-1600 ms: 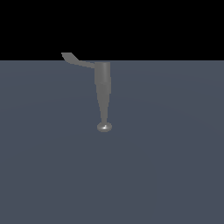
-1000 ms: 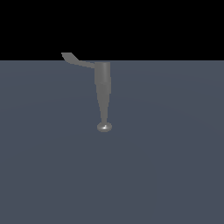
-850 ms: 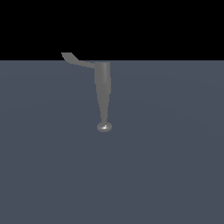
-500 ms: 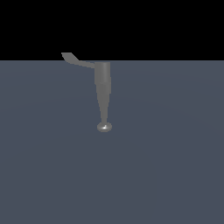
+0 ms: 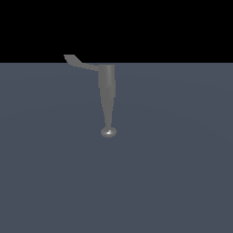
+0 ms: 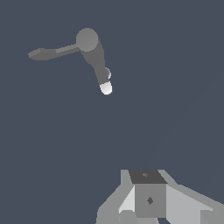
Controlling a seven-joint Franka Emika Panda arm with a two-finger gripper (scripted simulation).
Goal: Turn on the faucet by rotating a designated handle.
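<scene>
We see the faucet (image 5: 107,98) standing alone on the surface (image 5: 182,173), its handle (image 5: 77,62) jutting toward the exterior view's left, untouched. Our tool (image 6: 151,205) hangs well apart, holding nothing; its opening we cannot tell.

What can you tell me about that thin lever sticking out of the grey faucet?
The handle is a thin, flat, curved lever in dull grey, metal by its look. It branches from the wide end of the faucet and runs toward the exterior view's left, ending in a slightly flared tip. In the wrist view it juts sideways from the faucet's round top. Nothing but the faucet touches it; the gripper shows only at the wrist view's edge, well apart from it.
</scene>
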